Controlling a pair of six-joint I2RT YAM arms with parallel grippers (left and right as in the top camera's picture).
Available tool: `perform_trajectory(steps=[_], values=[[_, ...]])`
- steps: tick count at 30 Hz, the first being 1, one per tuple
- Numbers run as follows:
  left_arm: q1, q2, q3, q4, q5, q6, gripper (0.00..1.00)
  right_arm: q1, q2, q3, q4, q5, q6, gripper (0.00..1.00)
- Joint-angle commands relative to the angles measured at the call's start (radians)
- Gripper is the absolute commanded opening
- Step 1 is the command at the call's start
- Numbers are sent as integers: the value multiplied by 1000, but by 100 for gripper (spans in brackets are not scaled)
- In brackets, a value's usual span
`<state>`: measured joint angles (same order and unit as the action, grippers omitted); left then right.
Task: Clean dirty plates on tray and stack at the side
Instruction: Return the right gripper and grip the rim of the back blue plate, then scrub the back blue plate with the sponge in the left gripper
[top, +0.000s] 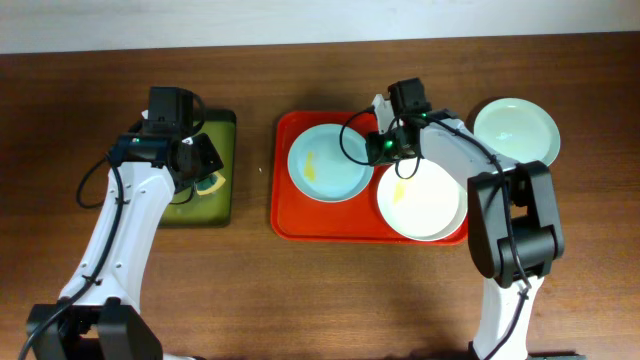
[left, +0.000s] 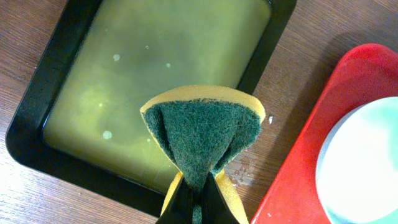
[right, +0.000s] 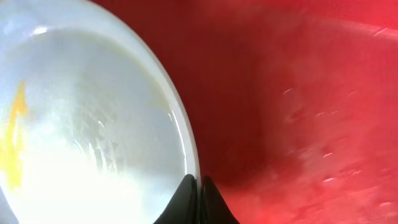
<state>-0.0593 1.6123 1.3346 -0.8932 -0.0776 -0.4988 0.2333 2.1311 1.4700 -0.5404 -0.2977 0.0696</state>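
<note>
The right gripper (right: 200, 186) is closed on the rim of a smeared plate (right: 93, 124) inside the red tray (right: 298, 124), the left gripper (left: 198, 199) pinches a folded sponge (left: 202, 130) above the dark tray (left: 37, 118), and beyond them one mint plate (top: 515, 128) lies on the table (top: 300, 290).

a brown wooden table (top: 330, 290) ran under a pale wall strip (top: 300, 20). on its left side sat a small black tray (left: 43, 81) filled with murky yellow-green liquid (left: 155, 62) that carried a few pale specks (left: 116, 57). a sponge (left: 202, 134), yellow foam backed with dark green scouring pad, was folded green side out above the tray's near right rim.
</note>
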Motion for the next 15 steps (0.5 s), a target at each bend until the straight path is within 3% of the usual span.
perform_trajectory(steps=[1,4,6,10,13,15], values=[[3,-2,-8,3,4,-9,0,29,15,0,-28,-5,-11,18],[3,-2,-8,3,5,-9,0,28,22,0,18,24,-148,32],[3,-2,-8,3,8,-9,0,28,30,0,29,27,-206,35],[3,-2,-8,4,15,-9,0,29,48,0,-4,43,-201,9],[-16,0,-17,33,114,-9,0,29,47,0,-60,39,29,4],[-64,7,-45,90,151,-9,0,29,47,0,-96,36,44,4]])
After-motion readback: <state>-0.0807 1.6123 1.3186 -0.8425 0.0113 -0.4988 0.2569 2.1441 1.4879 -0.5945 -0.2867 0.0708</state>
